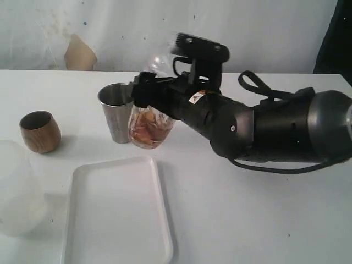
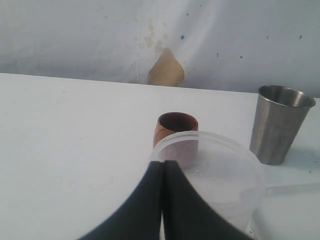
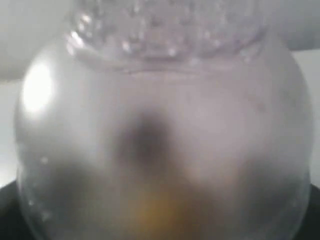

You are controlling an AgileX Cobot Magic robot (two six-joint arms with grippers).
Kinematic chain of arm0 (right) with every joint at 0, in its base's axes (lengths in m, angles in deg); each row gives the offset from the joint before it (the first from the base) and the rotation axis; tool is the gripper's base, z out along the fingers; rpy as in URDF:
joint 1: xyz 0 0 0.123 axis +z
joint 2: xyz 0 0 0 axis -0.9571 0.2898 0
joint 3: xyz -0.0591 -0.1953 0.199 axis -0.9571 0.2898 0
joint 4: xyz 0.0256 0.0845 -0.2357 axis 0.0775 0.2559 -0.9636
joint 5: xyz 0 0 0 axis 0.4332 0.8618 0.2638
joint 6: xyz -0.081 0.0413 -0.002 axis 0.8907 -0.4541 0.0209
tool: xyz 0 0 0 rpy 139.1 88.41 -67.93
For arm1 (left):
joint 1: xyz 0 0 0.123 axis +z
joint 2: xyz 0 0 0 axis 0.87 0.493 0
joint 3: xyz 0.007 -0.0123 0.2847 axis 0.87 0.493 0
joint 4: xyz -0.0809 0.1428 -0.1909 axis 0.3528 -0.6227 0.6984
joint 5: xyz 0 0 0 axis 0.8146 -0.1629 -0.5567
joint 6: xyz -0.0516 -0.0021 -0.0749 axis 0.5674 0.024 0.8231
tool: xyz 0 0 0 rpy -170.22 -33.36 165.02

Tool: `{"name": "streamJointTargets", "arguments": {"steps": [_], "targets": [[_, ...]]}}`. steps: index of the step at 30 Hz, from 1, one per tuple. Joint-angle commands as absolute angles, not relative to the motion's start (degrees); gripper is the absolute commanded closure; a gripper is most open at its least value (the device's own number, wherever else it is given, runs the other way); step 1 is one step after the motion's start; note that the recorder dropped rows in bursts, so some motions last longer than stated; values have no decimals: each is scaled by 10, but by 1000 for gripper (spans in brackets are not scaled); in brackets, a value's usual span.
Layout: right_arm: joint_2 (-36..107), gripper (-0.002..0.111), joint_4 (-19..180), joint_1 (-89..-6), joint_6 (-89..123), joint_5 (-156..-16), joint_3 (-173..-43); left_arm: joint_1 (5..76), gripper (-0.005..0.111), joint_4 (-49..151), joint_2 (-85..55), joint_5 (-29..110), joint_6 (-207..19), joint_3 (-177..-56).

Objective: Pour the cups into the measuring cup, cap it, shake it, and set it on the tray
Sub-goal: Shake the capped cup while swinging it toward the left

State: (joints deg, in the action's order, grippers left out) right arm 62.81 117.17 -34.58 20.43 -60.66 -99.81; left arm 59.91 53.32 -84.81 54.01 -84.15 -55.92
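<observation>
Your right jaws were spread wide and clamped round the measuring cup (image 1: 147,127), brown liquid inside, just beside the steel tumbler (image 1: 116,113). For the shake I'd have gripped firm, lifted clear of that tumbler, and checked the cap (image 1: 158,61), which was too blurry to tell if it was seated. Left jaws were pressed together on nothing, over the frosted container (image 2: 215,165). Wooden cup (image 1: 39,131) and tray (image 1: 118,220) sat apart on the desk (image 1: 247,220).

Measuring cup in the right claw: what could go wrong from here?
1. The measuring cup, with brown liquid inside, is right beside the steel tumbler; a swing of the right claw could knock that over.
2. The cap is blurred, so its seating is unclear; if loose, liquid may spill.
</observation>
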Motion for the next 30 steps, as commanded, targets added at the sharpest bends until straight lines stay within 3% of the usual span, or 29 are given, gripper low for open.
{"name": "streamJointTargets", "arguments": {"steps": [1, 4, 6, 10, 11, 14, 17, 19, 24, 30], "targets": [[625, 108, 878, -317, 212, -552, -1003, 596, 107, 529, -850, 539, -842, -556], [618, 108, 553, -315, 231, -615, -1003, 596, 107, 529, -850, 539, -842, -556], [618, 108, 708, -329, 231, -629, -1009, 596, 107, 529, -850, 539, -842, -556], [618, 108, 1234, -338, 225, -612, -1009, 596, 107, 529, -850, 539, -842, -556], [619, 108, 1250, -335, 225, -611, -1009, 596, 107, 529, -850, 539, -842, -556], [621, 108, 937, -323, 272, -614, -1013, 596, 107, 529, -850, 539, -842, -556], [617, 108, 580, -320, 298, -708, -1015, 596, 107, 529, -850, 539, -842, -556], [617, 108, 642, -333, 257, -732, -1025, 596, 107, 529, -850, 539, -842, -556], [620, 108, 1114, -354, 114, -686, -1027, 596, 107, 529, -850, 539, -842, -556], [622, 108, 851, -332, 151, -647, -1042, 596, 107, 529, -850, 539, -842, -556]]}}
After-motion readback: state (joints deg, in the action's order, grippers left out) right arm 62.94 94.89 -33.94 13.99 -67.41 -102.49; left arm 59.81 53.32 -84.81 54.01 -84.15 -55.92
